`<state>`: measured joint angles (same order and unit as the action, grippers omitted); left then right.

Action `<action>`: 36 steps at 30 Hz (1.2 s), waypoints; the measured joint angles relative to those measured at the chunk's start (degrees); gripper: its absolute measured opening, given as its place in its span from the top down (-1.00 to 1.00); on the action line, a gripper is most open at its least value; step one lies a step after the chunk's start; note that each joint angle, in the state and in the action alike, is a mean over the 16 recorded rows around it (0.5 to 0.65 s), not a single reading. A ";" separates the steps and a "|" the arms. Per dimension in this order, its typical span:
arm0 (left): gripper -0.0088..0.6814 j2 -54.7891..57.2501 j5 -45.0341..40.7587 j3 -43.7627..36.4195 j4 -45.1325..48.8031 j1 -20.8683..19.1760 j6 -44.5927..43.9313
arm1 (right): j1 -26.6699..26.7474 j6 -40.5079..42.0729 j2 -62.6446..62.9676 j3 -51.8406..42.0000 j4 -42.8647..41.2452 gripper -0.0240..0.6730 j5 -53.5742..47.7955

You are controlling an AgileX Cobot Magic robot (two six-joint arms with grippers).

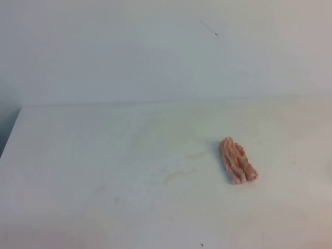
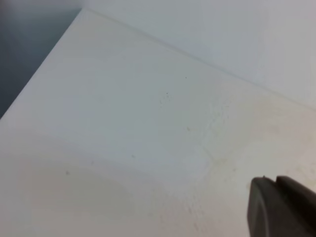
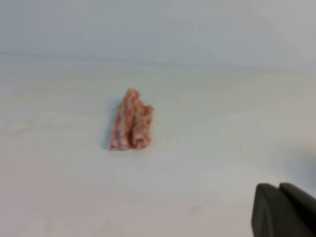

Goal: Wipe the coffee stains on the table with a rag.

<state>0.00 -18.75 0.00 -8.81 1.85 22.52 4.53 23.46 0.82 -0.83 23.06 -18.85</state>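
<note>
High view: the rag is lying loose on the white counter, right of centre, nothing touching it. No hand is showing in this view. Its long axis is running diagonally, far end toward upper left, near end toward lower right; ridges are following the same line. I'm not seeing a glossy tan blot anywhere, only faint dried-looking smears left of the rag. I can't tell whether the stain is already wiped or just too pale to read here. My read: the rag is not picked up, so any remaining wiping is still ahead.

Left wrist view: it's looking at bare counter with faint smudges and the far edge. No rag in frame. The left hand is peeking in at bottom right, dark tips pressed together, so it's looking closed and carrying nothing.

Right wrist view: the rag is sitting ahead and left of the right hand, well apart. From here its long axis is pointing nearly straight away from the camera, leaning slightly right at the far end. The right hand is closed, empty. No stain is resolving in this blurry view.
</note>
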 joint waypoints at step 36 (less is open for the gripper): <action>0.98 0.00 -0.02 0.00 0.03 0.00 0.00 | -5.22 -0.07 0.34 -0.01 -15.72 0.94 2.24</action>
<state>0.00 -18.77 0.00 -8.79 1.85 22.52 -0.70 23.39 1.16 -0.83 7.33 -16.61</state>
